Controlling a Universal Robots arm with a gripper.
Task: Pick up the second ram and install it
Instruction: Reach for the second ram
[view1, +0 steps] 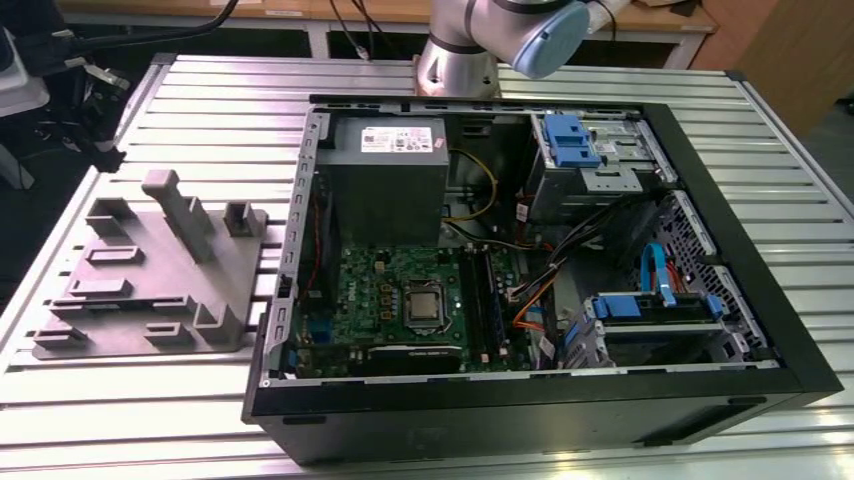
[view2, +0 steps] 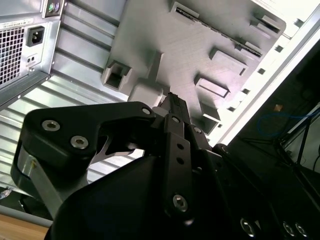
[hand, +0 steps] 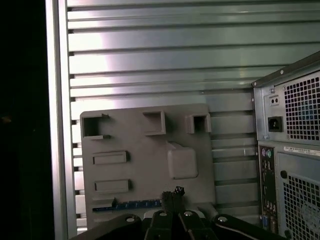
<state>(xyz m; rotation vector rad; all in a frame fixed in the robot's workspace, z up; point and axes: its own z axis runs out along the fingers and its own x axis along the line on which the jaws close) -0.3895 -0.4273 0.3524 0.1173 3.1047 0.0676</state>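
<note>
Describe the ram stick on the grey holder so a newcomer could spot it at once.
Beside the open computer case, on the exterior view's left, a grey moulded holder lies on the slatted table. In the first wrist view the second ram sits in that holder near the gripper. It is a long, thin blue-green strip, the only colour among grey blocks.

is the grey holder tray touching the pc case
Apart. In the first wrist view a strip of bare table slats runs between the grey holder tray and the pc case.
</note>
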